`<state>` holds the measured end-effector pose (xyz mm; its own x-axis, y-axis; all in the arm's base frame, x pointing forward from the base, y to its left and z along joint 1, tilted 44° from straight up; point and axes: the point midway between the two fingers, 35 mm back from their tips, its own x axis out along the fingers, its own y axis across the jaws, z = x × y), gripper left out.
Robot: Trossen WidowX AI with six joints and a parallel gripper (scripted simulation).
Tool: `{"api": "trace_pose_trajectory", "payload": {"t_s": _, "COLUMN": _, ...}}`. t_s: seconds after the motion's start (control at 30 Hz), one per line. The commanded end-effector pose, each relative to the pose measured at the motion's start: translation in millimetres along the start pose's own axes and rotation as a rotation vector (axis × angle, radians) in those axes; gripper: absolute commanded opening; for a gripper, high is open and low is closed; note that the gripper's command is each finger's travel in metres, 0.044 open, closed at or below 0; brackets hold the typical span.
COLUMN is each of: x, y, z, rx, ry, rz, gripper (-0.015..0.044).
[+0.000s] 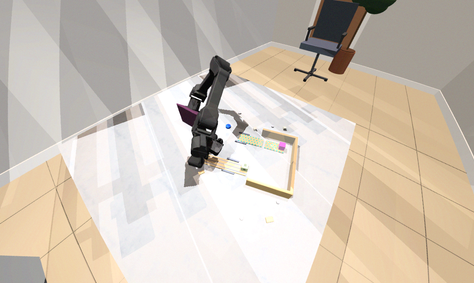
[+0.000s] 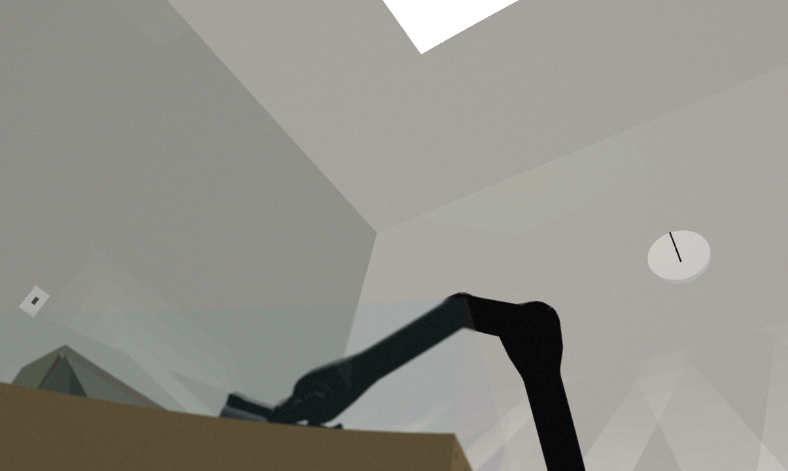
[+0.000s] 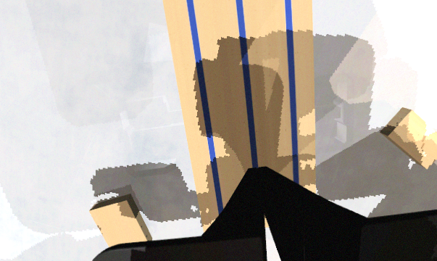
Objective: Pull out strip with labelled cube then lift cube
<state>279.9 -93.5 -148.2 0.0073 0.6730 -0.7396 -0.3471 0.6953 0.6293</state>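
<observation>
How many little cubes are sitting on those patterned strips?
2: a pink cube on the far end of the dotted teal strip, and a pale green labelled cube on the far end of the blue-lined tan strip.

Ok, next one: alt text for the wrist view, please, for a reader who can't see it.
The gripper, its black fingers closed together, presses down on the near end of a tan strip with three blue lines that runs away up the frame across a pale marbled table. Two small tan blocks lie beside it, one at lower left, one at right.
</observation>
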Motion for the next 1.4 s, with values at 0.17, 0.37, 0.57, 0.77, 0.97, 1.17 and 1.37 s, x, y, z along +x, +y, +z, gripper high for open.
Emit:
{"api": "trace_pose_trajectory", "payload": {"t_s": 0.17, "x": 6, "y": 6, "z": -20, "rx": 0.009, "ry": 0.025, "rz": 0.018, "gripper": 0.0000}}
{"api": "trace_pose_trajectory", "payload": {"t_s": 0.37, "x": 6, "y": 6, "z": -29, "rx": 0.009, "ry": 0.025, "rz": 0.018, "gripper": 0.0000}}
{"api": "trace_pose_trajectory", "payload": {"t_s": 0.57, "x": -9, "y": -1, "z": -21, "rx": 0.005, "ry": 0.007, "rz": 0.003, "gripper": 0.0000}}
{"api": "trace_pose_trajectory", "payload": {"t_s": 0.77, "x": -42, "y": -2, "z": -20, "rx": 0.009, "ry": 0.026, "rz": 0.016, "gripper": 0.0000}}
{"api": "trace_pose_trajectory", "payload": {"t_s": 0.97, "x": -45, "y": -1, "z": 8, "rx": -0.033, "ry": 0.024, "rz": 0.017, "gripper": 0.0157}}
{"api": "trace_pose_trajectory", "payload": {"t_s": 1.17, "x": -45, "y": 2, "z": 33, "rx": -0.034, "ry": 0.023, "rz": 0.018, "gripper": 0.0315}}
{"api": "trace_pose_trajectory", "payload": {"t_s": 1.37, "x": -46, "y": 4, "z": 56, "rx": -0.034, "ry": 0.022, "rz": 0.018, "gripper": 0.0440}}
